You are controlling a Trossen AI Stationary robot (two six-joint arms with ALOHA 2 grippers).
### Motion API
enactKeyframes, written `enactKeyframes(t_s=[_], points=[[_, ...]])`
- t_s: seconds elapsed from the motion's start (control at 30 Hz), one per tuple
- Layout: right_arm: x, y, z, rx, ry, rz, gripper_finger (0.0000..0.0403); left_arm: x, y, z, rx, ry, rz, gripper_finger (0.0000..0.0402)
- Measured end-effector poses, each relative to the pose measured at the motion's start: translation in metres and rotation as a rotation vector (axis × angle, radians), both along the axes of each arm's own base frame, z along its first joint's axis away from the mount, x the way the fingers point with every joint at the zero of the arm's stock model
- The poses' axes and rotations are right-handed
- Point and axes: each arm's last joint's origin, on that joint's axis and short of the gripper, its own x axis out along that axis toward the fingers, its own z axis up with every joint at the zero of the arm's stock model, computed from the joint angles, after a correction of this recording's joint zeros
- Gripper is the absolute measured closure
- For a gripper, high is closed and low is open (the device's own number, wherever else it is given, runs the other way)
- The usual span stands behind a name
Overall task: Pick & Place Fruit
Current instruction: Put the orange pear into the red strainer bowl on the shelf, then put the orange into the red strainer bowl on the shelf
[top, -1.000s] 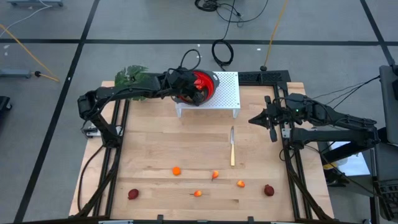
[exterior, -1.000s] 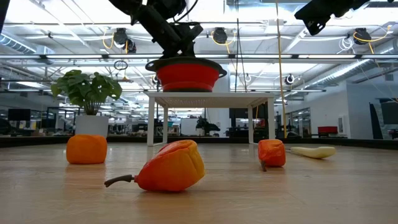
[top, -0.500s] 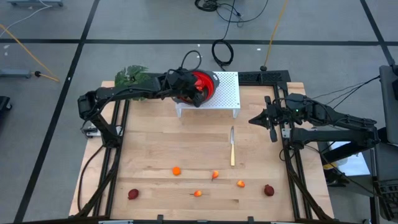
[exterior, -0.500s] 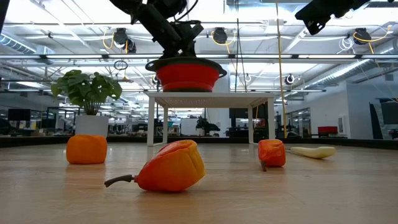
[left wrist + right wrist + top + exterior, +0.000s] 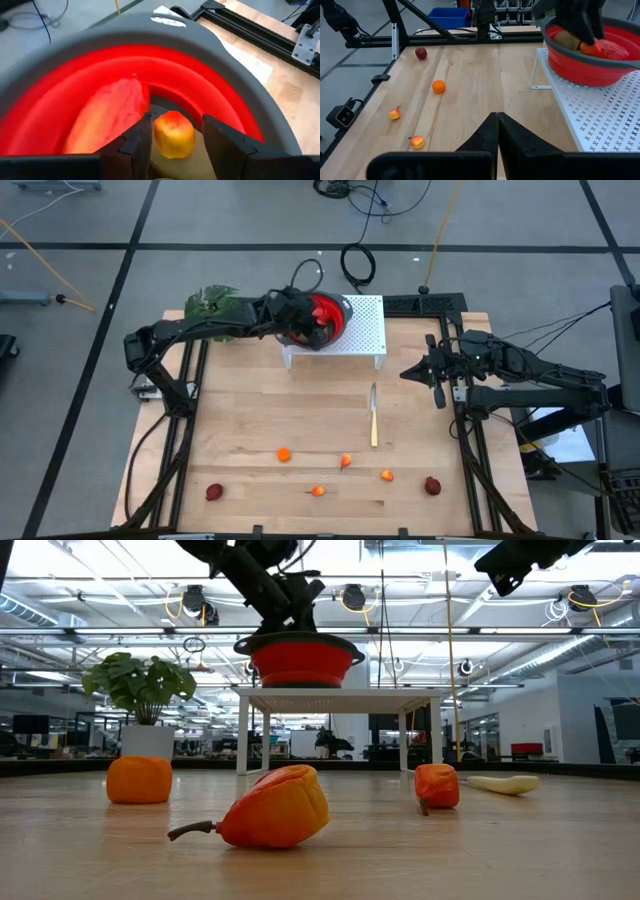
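The pale wooden table [image 5: 300, 420] carries a white perforated stand [image 5: 365, 330] with a red, grey-rimmed bowl [image 5: 210, 95]. My left gripper [image 5: 172, 137] hangs inside it, fingers parted round a small yellow-red toy fruit [image 5: 173, 134] beside a long red-orange one [image 5: 107, 115]. I judge it light, hard and slick; best pinched across the middle. My right gripper [image 5: 497, 131] waits closed, empty, at the table's right edge
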Motion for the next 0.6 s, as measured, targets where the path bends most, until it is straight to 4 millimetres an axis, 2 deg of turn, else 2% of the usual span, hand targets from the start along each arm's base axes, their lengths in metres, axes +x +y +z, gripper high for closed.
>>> enactKeyframes(t_s=[0.13,0.27,0.4,0.6], points=[[0.000,0.000,0.000,0.000,0.000,0.001,0.0403,-0.012,0.000,0.022,0.043,-0.077,0.005,0.0225],[-0.001,0.000,0.000,0.000,-0.002,0.001,0.0403,-0.024,-0.011,0.043,0.052,-0.130,-0.001,0.0232],[-0.004,0.001,0.001,0.001,-0.003,0.004,0.0403,-0.032,-0.031,0.060,0.052,-0.181,-0.039,0.0244],[-0.013,0.003,0.003,-0.003,-0.023,0.004,0.0403,-0.033,-0.071,0.064,0.048,-0.143,-0.108,0.0262]])
